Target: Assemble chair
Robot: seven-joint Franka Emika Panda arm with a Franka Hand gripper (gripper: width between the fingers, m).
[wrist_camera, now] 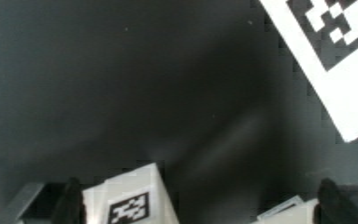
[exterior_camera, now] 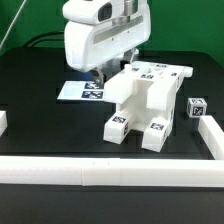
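Running along the near edge, a low white rail (exterior_camera: 110,172) borders the black table (exterior_camera: 40,130). Just behind it stands the chair (exterior_camera: 150,98), a chunky white body on two tagged feet that face the rail. Its long axis goes from those feet back toward the exterior view's right. A small tagged block (exterior_camera: 197,108) sits apart from it on that side.

Farther back, the gripper (exterior_camera: 103,72) hangs by the chair's far corner on the exterior view's left, close beside the white body. In the wrist view the fingers (wrist_camera: 43,200) stand wide apart and hold nothing. A white tagged part (wrist_camera: 131,195) shows low between them, nearer one finger than the other. It is probably a piece of the chair, and I cannot tell whether it touches either finger. The coming move likely turns on centring over that part before closing.

Beyond the gripper the flat marker board (exterior_camera: 85,90) lies on the matte table, with a bright green wall behind.
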